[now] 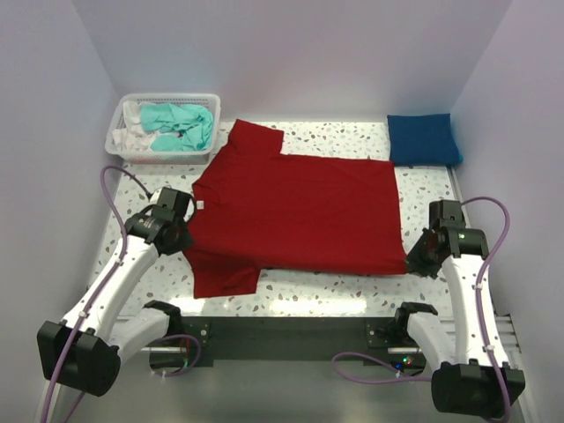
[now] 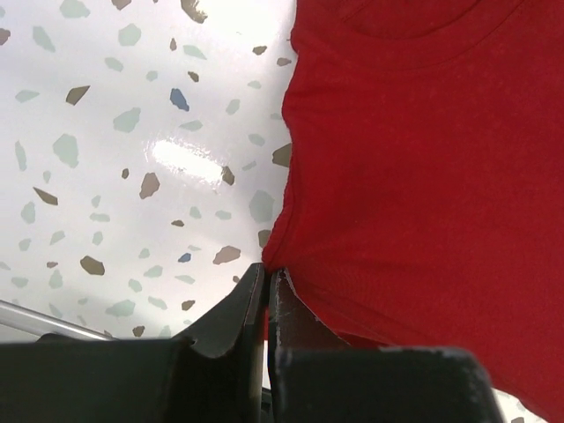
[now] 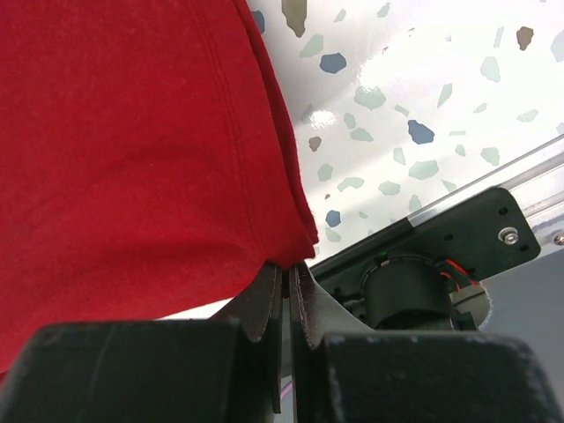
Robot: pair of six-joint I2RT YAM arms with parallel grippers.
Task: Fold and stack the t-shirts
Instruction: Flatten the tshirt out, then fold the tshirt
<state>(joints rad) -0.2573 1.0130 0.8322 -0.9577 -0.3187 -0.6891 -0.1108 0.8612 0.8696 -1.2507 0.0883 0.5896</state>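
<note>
Pinching the left edge of the deep red short-sleeved cloth t-shirt (image 1: 300,211), your left gripper (image 1: 189,229) has its jaws pressed together on a fold of fabric just near of the collar; the left wrist view shows the dark fingers (image 2: 233,317) meeting on the red fabric with only cloth between them. Your right gripper (image 1: 414,258) is clamped the same way on the shirt's near right corner, and its wrist view shows the stitched bottom hem caught between the fingertips (image 3: 264,304). The red shirt lies spread across the middle of the white speckled worktop (image 1: 308,298), collar to the left and bottom hem to the right. One sleeve points to the far side and the other lies toward the near edge. A small white label shows at the collar. The royal blue t-shirt (image 1: 424,139) sits as a folded square in the far right corner of the worktop, apart from the red one. At the far left stands the white plastic mesh basket (image 1: 118,143), just beside the red shirt's far sleeve. The teal t-shirt (image 1: 183,129) lies crumpled inside it next to some white cloth (image 1: 134,123). Both of your arms reach in from the near edge, one at each end of the red shirt.
</note>
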